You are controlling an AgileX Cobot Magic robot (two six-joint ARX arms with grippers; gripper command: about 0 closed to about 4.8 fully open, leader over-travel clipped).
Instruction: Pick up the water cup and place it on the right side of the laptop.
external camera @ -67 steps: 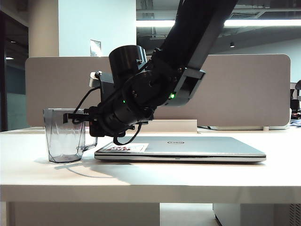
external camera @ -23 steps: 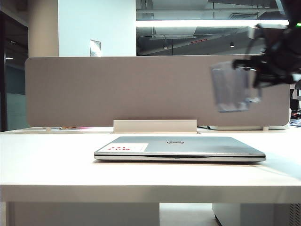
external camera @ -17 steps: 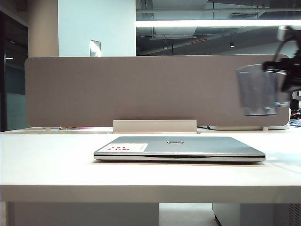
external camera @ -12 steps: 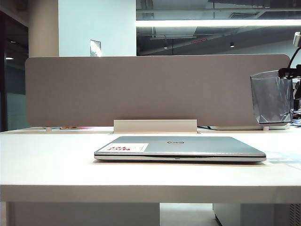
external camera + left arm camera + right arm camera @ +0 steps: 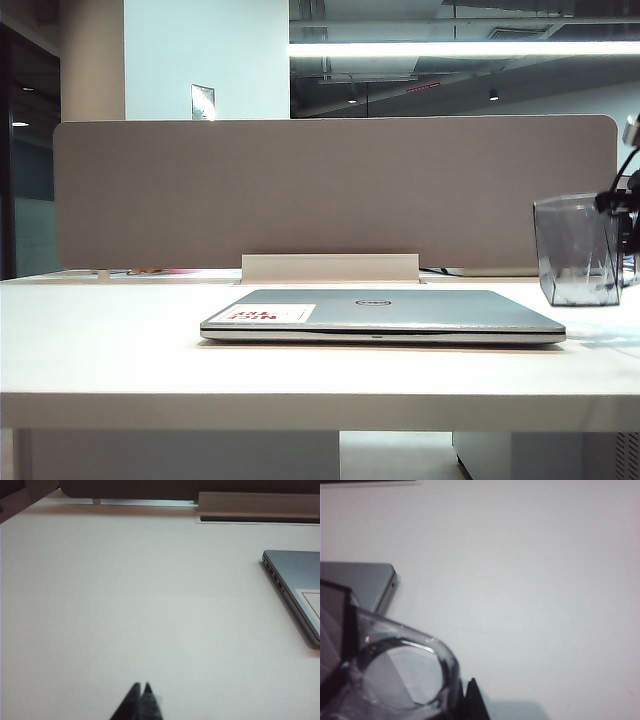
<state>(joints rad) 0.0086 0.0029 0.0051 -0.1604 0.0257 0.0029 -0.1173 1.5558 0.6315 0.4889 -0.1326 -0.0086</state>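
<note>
The water cup (image 5: 575,250), smoky and transparent, hangs upright at the far right, just past the laptop's right end. I cannot tell whether its base touches the table. My right gripper (image 5: 618,203) is at the view's right edge, shut on the cup's handle. In the right wrist view the handle loop (image 5: 405,672) fills the near corner beside the right gripper (image 5: 464,694), with a corner of the laptop (image 5: 362,582) behind it. The closed silver laptop (image 5: 382,314) lies mid-table. My left gripper (image 5: 141,686) is shut and empty over bare table, away from the laptop's edge (image 5: 295,587).
A grey partition panel (image 5: 330,190) stands along the table's far side, with a low white box (image 5: 330,268) at its foot behind the laptop. The white table (image 5: 100,350) ends in a front edge close to the exterior camera.
The right gripper has carried the cup from left of the laptop, high over it to the right, then lowered it beside the laptop's right end. The left gripper has stayed put.
</note>
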